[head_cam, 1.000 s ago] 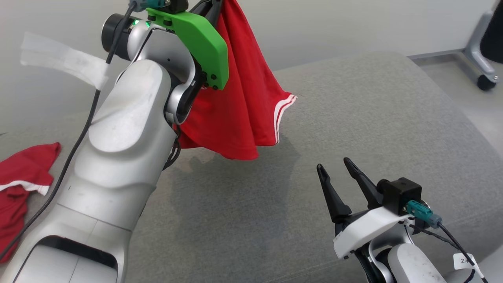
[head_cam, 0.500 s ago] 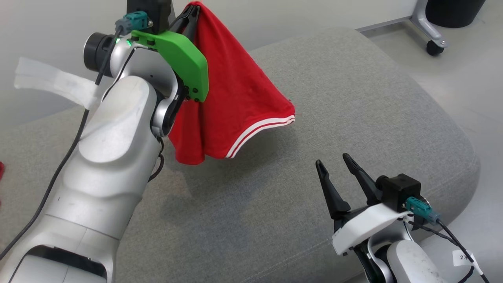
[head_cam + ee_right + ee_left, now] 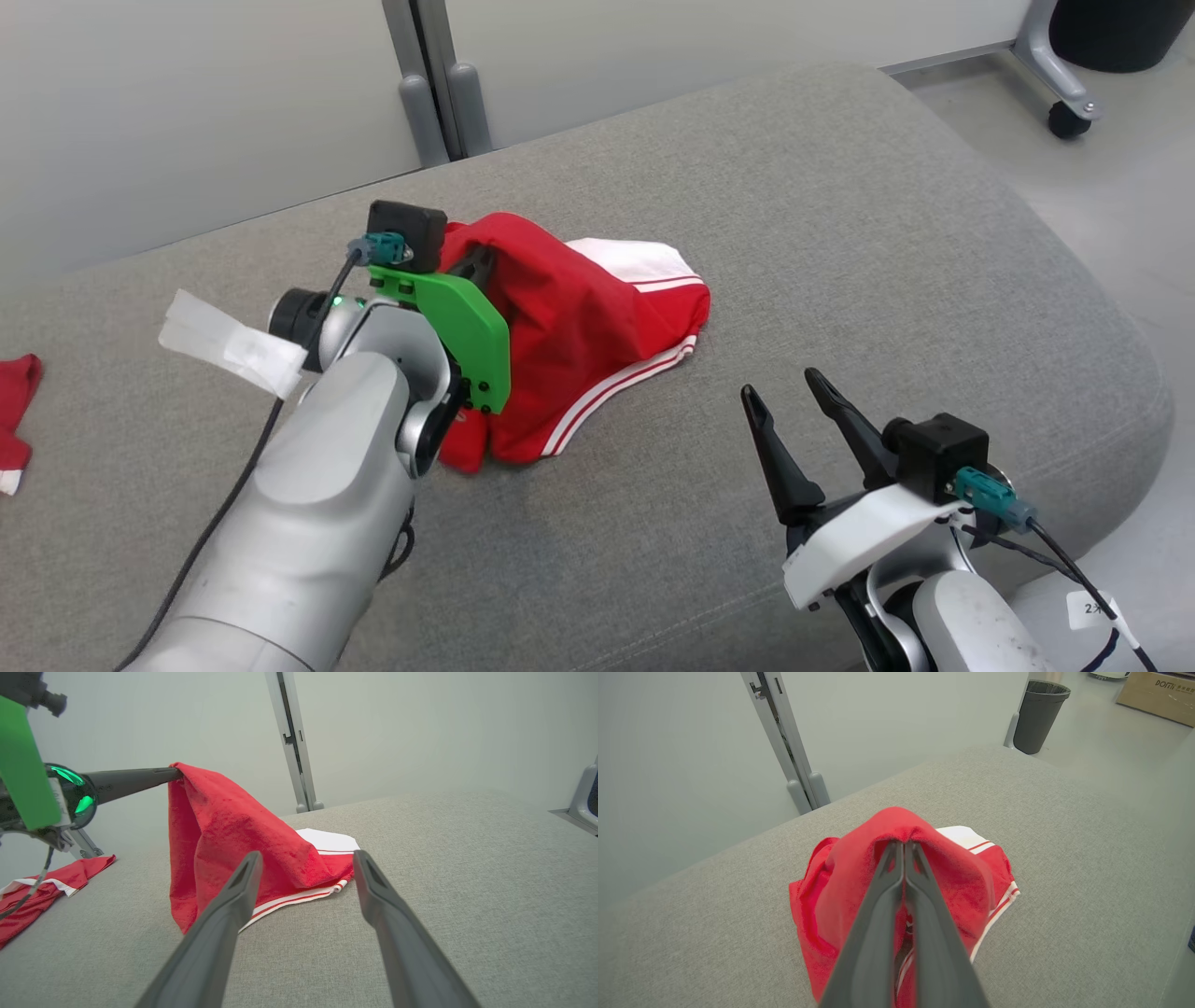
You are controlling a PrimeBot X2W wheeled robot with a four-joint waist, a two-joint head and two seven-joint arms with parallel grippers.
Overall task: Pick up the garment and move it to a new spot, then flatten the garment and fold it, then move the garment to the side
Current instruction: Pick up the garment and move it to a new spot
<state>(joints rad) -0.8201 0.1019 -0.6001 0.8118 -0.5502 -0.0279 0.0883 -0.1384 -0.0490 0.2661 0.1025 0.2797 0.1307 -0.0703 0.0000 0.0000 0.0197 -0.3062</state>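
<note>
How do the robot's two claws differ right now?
The left gripper is shut, pinching a peak of the red garment; the right gripper stands open and empty. The left gripper sits on a green mount, the right gripper on a white mount. Both have two long dark fingers.

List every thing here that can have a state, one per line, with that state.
red garment: pinched at its peak and tented up, lower part resting on the grey cushion.
left claw: shut on the red garment.
right claw: open, empty, apart from the red garment.
second red garment: lying crumpled on the grey cushion, untouched.
bin: upright.
</note>
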